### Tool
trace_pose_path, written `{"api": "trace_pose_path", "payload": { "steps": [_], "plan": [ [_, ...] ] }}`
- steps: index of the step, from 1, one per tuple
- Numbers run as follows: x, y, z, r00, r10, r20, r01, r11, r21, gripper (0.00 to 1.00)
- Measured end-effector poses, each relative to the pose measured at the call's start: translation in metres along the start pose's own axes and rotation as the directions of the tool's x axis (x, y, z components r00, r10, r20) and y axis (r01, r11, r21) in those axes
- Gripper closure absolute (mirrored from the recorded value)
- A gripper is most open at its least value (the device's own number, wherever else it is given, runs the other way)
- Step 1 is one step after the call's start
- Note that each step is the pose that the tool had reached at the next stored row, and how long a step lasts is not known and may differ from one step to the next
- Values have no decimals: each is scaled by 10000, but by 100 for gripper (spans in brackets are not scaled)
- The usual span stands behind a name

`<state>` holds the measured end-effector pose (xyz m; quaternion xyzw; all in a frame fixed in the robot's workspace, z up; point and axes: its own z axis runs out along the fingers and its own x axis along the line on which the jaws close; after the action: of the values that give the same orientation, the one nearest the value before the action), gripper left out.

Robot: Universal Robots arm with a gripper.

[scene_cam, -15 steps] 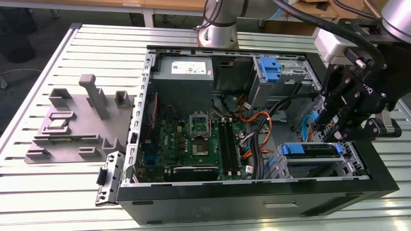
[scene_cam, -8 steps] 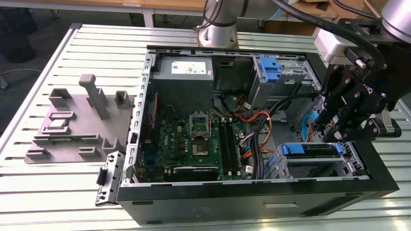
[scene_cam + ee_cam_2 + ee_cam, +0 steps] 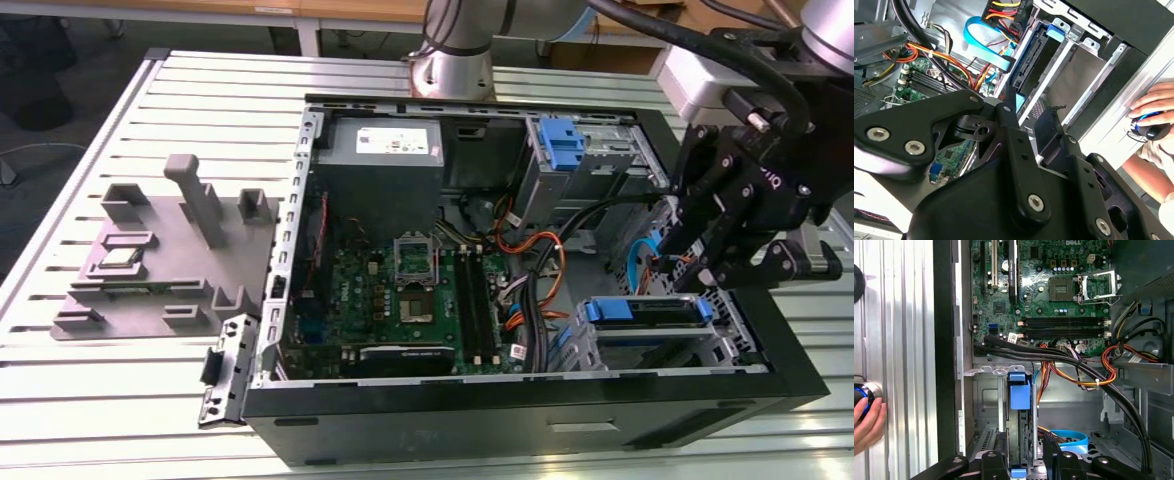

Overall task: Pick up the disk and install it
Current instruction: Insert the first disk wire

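Where the grey fixture block (image 3: 147, 265) sits at the exterior view's left, the open computer case (image 3: 507, 405) lies just beside it; the disk (image 3: 645, 310) rests in the drive bay at the case's right end; the gripper (image 3: 1023, 456) hovers near it, fingers apart, apparently holding nothing.

Table: I see a pale slatted metal table (image 3: 120, 400) under everything.
Case: a black open-sided computer case (image 3: 534, 405) lies on it.
Board: a green motherboard (image 3: 400, 300) covers the case floor.
Supply: a grey metal power supply box with a white label (image 3: 380, 150) sits just beyond the board.
Cables: I make out orange, red and yellow wires (image 3: 1109, 360) and a flat blue ribbon cable (image 3: 1069, 439).
Fixture: a grey moulded block (image 3: 160, 260) stands at the exterior view's left of the case.
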<state>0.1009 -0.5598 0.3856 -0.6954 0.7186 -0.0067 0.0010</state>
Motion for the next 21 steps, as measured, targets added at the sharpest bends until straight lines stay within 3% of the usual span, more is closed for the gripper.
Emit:
{"api": "trace_pose_path", "payload": {
  "steps": [10, 14, 16, 21],
  "plan": [
    [-10, 0, -10, 10000, -1, 2, 1, 10000, 0, 58],
    [-51, 2, -4, 10000, 1, 46, -1, 10000, -1, 58],
    [-60, 2, 8, 10000, 1, 88, -1, 10000, -2, 58],
    [-86, 3, 54, 10000, 1, 88, -1, 10000, -3, 58]
  ]
}}
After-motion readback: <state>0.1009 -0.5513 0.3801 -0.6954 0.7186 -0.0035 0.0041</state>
